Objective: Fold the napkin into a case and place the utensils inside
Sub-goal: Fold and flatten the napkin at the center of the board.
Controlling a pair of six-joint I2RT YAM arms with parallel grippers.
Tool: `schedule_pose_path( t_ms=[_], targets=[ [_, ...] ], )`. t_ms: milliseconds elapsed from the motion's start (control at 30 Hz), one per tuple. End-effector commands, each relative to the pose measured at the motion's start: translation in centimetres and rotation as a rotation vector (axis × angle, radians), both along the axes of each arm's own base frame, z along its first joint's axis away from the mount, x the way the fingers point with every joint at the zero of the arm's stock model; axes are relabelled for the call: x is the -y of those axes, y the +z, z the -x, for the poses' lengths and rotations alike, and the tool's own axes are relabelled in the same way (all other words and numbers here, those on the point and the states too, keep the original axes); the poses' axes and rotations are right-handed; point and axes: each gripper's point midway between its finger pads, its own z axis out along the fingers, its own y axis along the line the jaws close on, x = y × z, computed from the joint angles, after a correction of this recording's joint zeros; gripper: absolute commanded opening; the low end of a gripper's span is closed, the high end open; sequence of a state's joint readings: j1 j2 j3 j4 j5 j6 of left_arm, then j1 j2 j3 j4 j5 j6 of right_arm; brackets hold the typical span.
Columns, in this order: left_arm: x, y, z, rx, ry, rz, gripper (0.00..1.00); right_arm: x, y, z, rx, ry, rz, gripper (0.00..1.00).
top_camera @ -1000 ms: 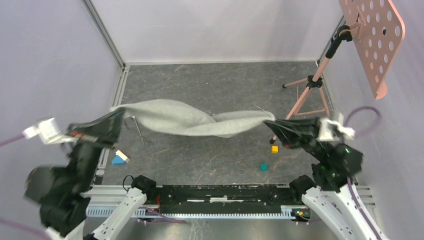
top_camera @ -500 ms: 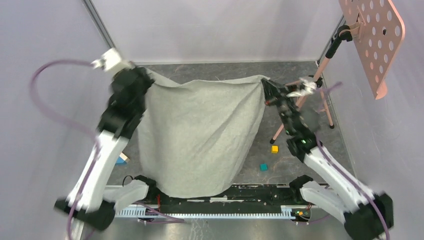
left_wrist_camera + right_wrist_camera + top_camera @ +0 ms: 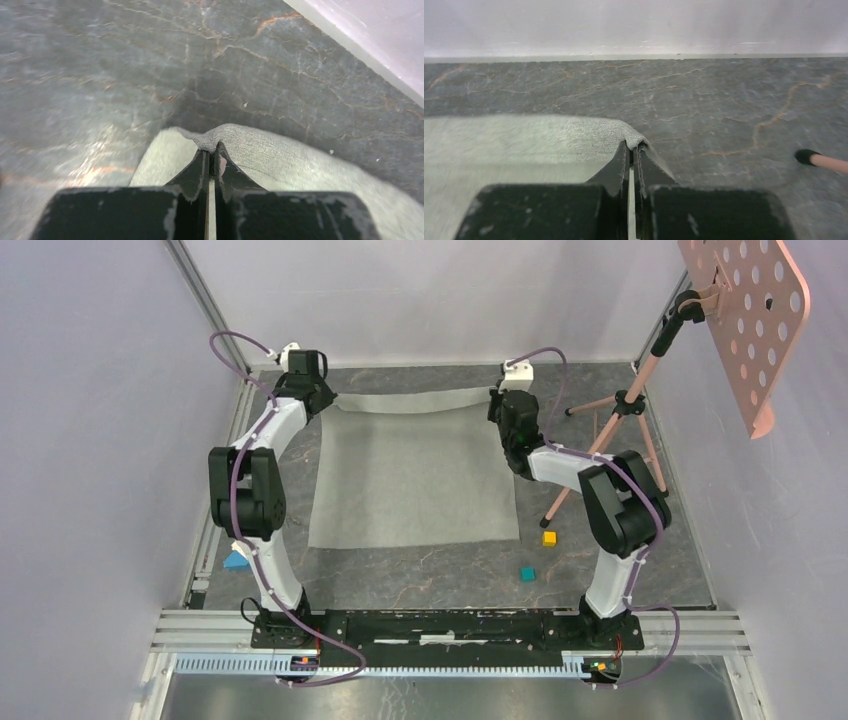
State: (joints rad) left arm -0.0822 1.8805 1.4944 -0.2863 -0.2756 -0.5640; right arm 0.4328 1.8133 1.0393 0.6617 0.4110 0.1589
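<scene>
The grey-green napkin lies spread flat on the dark table, its far edge held a little off the surface. My left gripper is shut on the napkin's far left corner. My right gripper is shut on the far right corner. Both arms are stretched to the far side of the table. The spoon and fork are out of view, possibly under the cloth.
A yellow cube and a teal cube lie right of the napkin's near edge. A blue and white block sits at the left rail. A pink tripod stand with a perforated board stands at the right; its foot shows in the right wrist view.
Both arms swung the napkin from a twisted bundle up and out to the far side, then laid it flat on the table. The grippers kept hold of the corners.
</scene>
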Motion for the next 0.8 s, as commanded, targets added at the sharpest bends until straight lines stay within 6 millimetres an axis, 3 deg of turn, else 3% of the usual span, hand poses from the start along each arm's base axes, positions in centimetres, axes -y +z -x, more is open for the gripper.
schedule_pose_path(
  t_ms=[0, 100, 200, 333, 400, 467, 600, 767],
  targets=[
    [1.7, 2.4, -4.5, 0.13, -0.125, 0.178, 0.02, -3.0, 1.6, -2.4, 0.032, 0.129, 0.009, 0.0],
    [2.2, 1.6, -4.2, 0.111, -0.177, 0.251, 0.02, -3.1, 0.5, -2.2, 0.001, 0.144, 0.022, 0.0],
    [1.2, 0.8, -3.3, 0.07, -0.182, 0.304, 0.02, -2.4, -0.1, -1.9, -0.043, 0.135, 0.038, 0.0],
    [0.8, -0.4, -0.4, -0.039, -0.15, 0.392, 0.02, -1.5, -1.0, -1.0, -0.163, 0.131, 0.08, 0.0],
    [0.2, -1.8, 2.5, -0.145, -0.093, 0.412, 0.02, -1.1, -1.9, 0.2, -0.265, 0.138, 0.103, 0.0],
    [0.1, -3.0, 5.7, -0.259, -0.058, 0.422, 0.02, -0.7, -3.2, 2.4, -0.375, 0.158, 0.11, 0.0],
    [2.6, -5.5, 11.3, -0.347, -0.137, 0.514, 0.02, -0.4, -5.4, 8.0, -0.469, 0.227, 0.051, 0.0],
    [2.1, -8.5, 18.3, -0.49, -0.112, 0.458, 0.02, -1.2, -8.7, 14.3, -0.568, 0.373, -0.017, 0.0]
  ],
)
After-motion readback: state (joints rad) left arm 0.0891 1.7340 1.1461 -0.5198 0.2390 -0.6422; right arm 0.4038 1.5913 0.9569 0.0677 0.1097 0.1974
